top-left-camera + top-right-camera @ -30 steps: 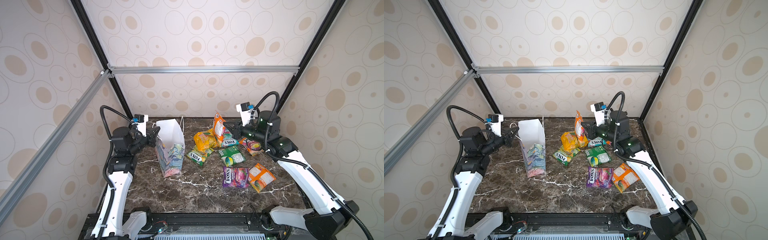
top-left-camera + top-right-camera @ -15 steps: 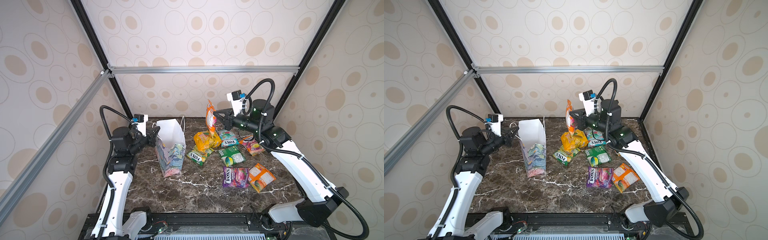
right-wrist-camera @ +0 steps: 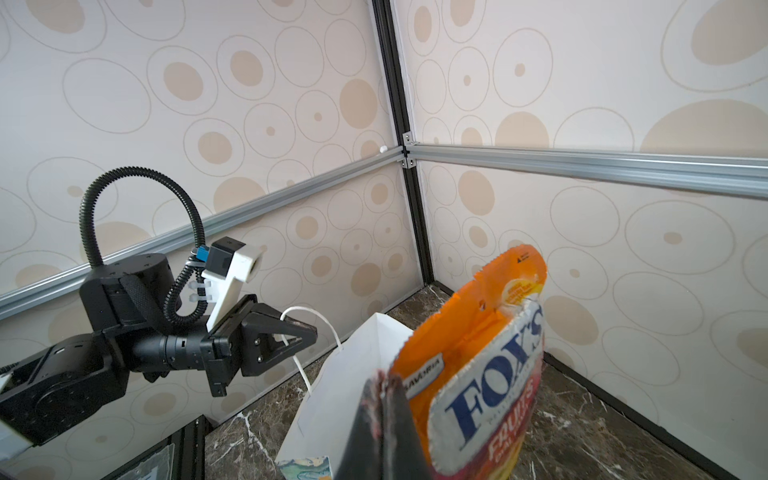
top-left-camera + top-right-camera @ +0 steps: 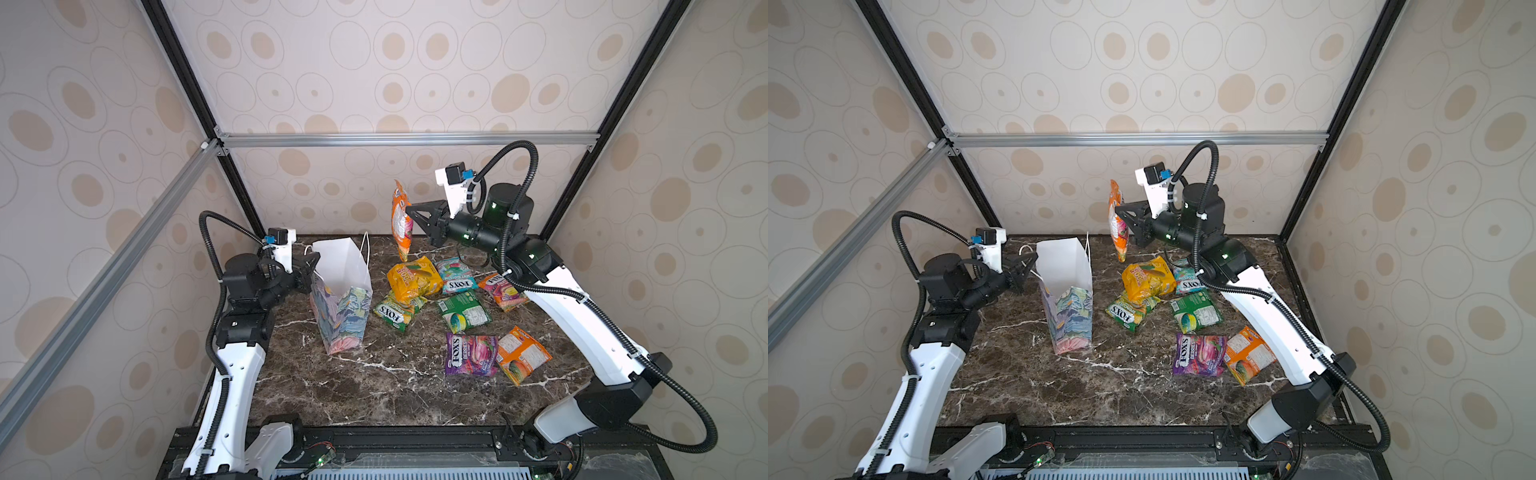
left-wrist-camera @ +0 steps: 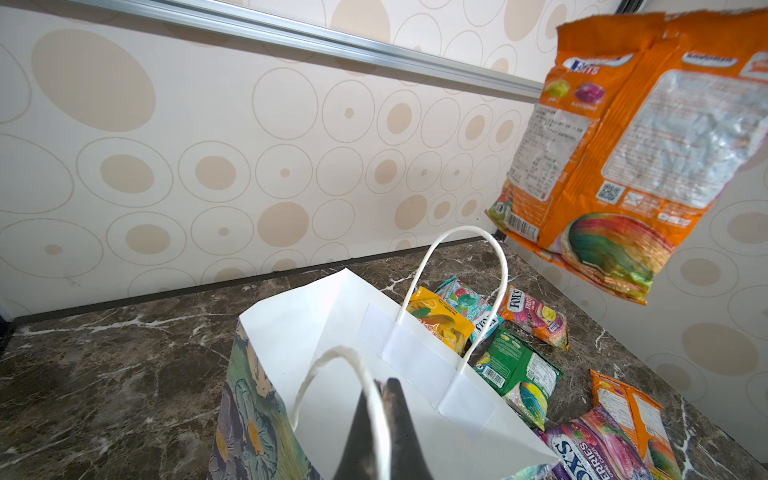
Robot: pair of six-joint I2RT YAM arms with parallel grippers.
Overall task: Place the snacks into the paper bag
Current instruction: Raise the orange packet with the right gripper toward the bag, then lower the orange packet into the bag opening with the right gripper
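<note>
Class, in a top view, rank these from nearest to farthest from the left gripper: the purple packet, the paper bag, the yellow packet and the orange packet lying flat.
1. Paper bag, on the left, gripped by the left gripper.
2. Yellow packet, just past the bag, in the middle.
3. Purple packet, front right.
4. Orange packet lying flat, beside the purple one, farther right.

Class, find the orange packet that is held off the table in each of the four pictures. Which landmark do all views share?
Top view: orange packet in the air, right of the paper bag.
Top view: same spot.
Left wrist: beyond the bag, back label showing.
Right wrist: close up, lettered front showing.
Shared landmark: the paper bag.
</note>
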